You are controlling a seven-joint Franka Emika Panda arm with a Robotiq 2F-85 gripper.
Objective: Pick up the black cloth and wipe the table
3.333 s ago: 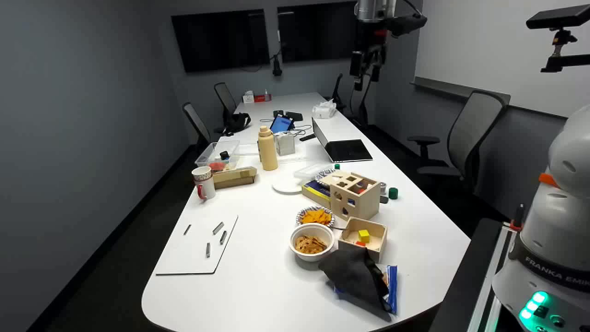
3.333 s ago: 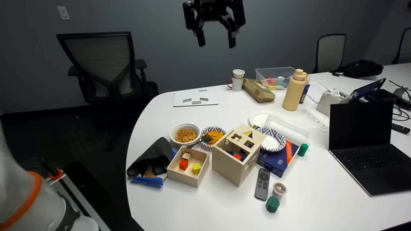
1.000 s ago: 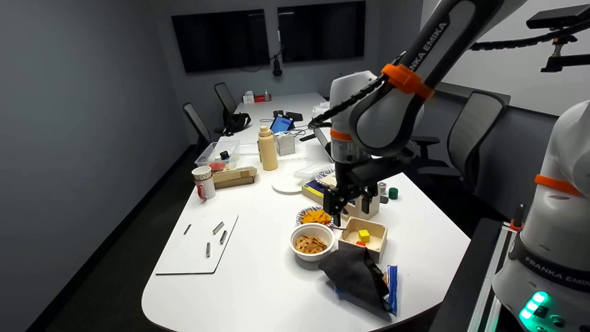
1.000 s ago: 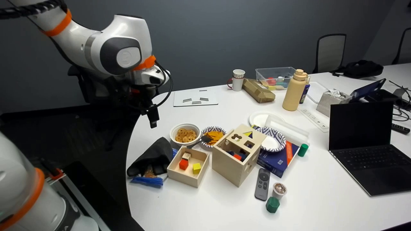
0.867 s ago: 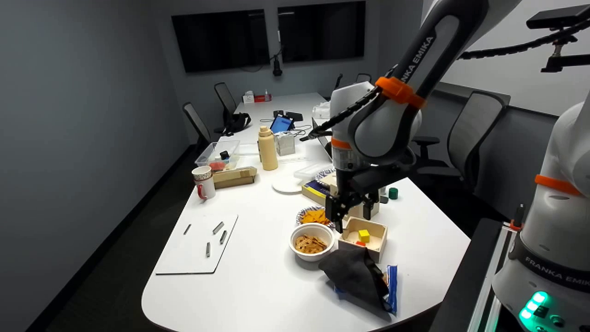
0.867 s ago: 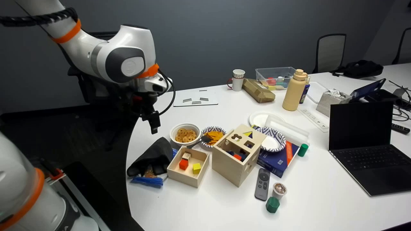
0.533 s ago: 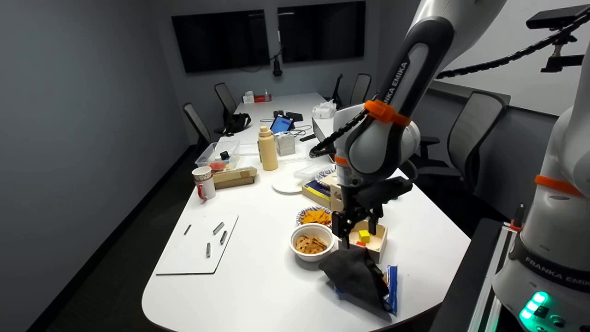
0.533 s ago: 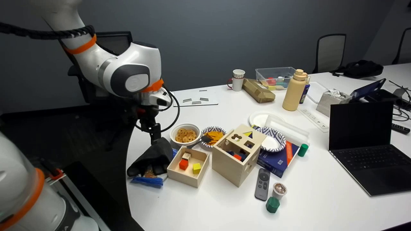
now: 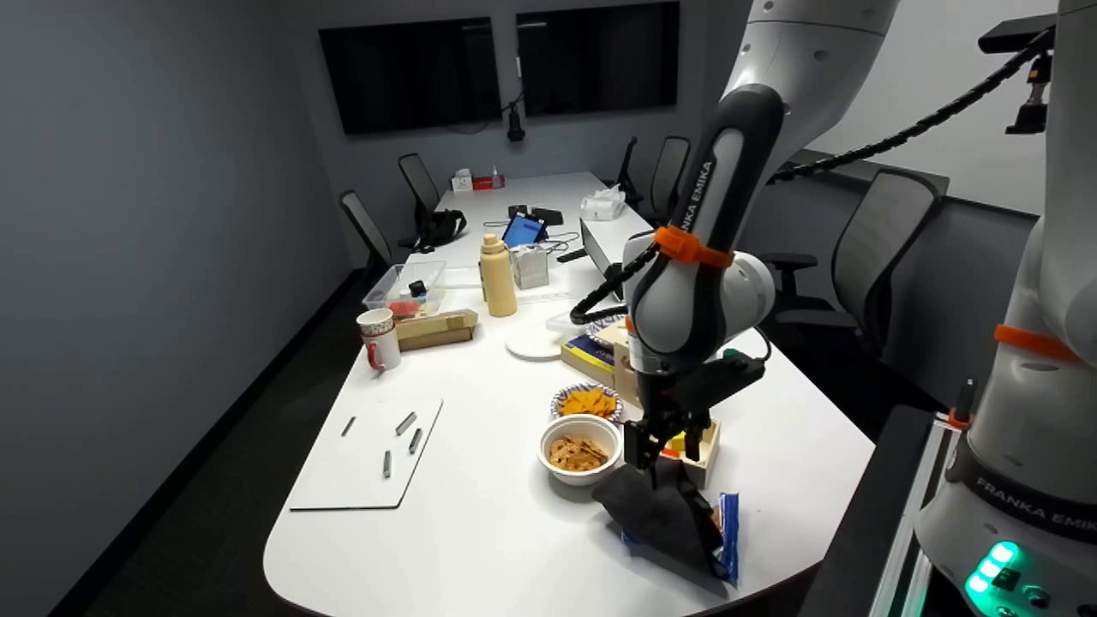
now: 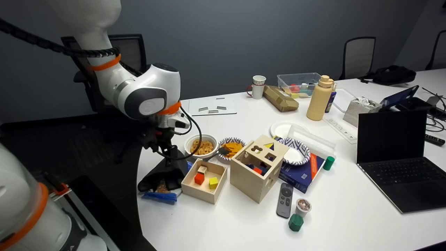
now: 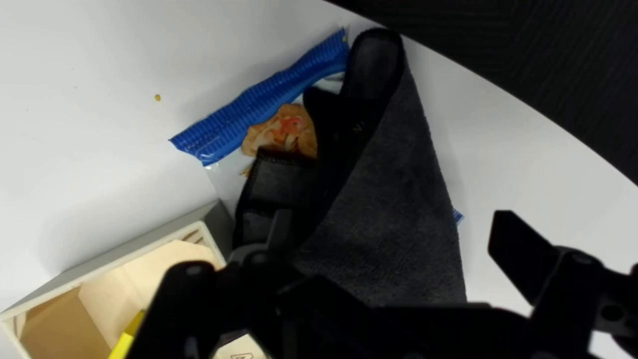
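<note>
The black cloth (image 9: 656, 523) lies draped over a clear and blue snack bag (image 9: 729, 531) near the table's rounded end. It also shows in an exterior view (image 10: 160, 174), and in the wrist view the cloth (image 11: 389, 199) covers most of the bag (image 11: 269, 97). My gripper (image 9: 673, 470) points down just above the cloth's inner end. In the wrist view the gripper (image 11: 391, 227) is wide open, one finger over the cloth, the other beyond its edge. Whether a fingertip touches the cloth I cannot tell. The white table (image 9: 480, 531) lies underneath.
A wooden tray with blocks (image 10: 198, 190) stands against the cloth's side. A bowl of cookies (image 10: 191, 141), a plate of chips (image 10: 232, 148) and a wooden shape box (image 10: 249, 177) stand close by. A whiteboard sheet (image 9: 364, 467) lies across the table.
The arm has come down from high above the table to the cloth. Over the last second the gripper moved lower and toward the table's end, staying open. The cloth has not visibly moved.
</note>
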